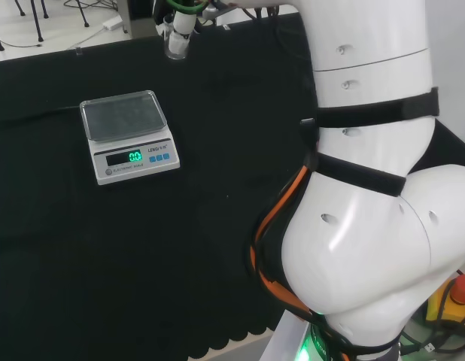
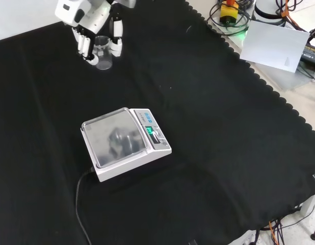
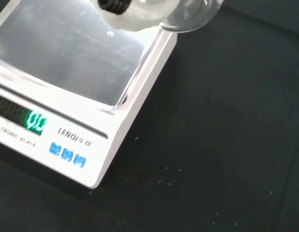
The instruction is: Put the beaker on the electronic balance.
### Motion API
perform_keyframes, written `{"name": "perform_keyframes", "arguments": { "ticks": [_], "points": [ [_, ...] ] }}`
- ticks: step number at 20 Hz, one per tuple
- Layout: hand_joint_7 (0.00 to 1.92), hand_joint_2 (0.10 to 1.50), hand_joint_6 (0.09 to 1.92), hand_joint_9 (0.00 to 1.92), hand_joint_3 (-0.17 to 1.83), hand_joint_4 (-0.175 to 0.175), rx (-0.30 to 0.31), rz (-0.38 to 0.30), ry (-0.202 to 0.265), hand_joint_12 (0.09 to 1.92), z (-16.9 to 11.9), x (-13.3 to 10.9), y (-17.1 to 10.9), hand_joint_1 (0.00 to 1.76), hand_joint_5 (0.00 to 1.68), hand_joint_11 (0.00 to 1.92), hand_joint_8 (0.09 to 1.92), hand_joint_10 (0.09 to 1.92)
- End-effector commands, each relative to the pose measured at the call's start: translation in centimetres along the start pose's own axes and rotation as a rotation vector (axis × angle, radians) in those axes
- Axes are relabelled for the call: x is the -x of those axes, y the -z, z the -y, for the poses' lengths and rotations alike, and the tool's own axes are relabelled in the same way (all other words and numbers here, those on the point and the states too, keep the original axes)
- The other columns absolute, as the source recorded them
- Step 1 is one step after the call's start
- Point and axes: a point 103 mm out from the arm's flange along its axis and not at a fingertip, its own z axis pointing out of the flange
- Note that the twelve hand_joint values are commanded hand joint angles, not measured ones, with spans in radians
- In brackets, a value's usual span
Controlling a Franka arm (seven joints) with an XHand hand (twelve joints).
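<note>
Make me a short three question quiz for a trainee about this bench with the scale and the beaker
1. True or false: the beaker already stands on the scale.
2. What is the hand doing? A. resting on the scale's pan; B. fingers curled round the beaker; C. pressing the scale's buttons.
3. Fill in: in the front view, the scale's display faces the view's ____ side.

Key: 1. False, the pan is bare and the beaker is apart from it, at the far edge of the cloth. 2. B. 3. Right.
</note>
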Motion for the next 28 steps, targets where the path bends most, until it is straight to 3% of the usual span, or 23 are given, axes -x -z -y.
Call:
{"name": "perform_keyframes", "arguments": {
  "ticks": [1, 9, 14, 22, 28],
  "points": [
    [0.84, 1.21, 1.31, 1.04, 0.02, -0.175, 0.016, 0.056, -0.014, 0.83, 1.8, -2.7, 1.0, 1.11, 0.78, 1.12, 1.03, 0.89],
    [0.84, 1.21, 1.31, 1.04, 0.02, -0.175, 0.021, 0.044, 0.000, 0.82, 1.1, -3.6, 0.7, 1.11, 0.78, 1.12, 1.03, 0.89],
    [0.84, 1.21, 1.31, 1.04, 0.02, -0.175, 0.005, 0.033, 0.035, 0.82, -1.7, -5.1, 0.0, 1.11, 0.78, 1.12, 1.03, 0.89],
    [0.85, 1.21, 1.30, 1.05, 0.02, -0.175, 0.014, -0.053, 0.110, 0.82, -6.0, -6.1, -1.9, 1.11, 0.78, 1.13, 1.03, 0.89],
    [0.85, 1.21, 1.30, 1.05, 0.02, -0.175, -0.027, -0.069, 0.108, 0.83, -8.3, -6.3, -3.1, 1.11, 0.79, 1.13, 1.03, 0.89]
  ]
}}
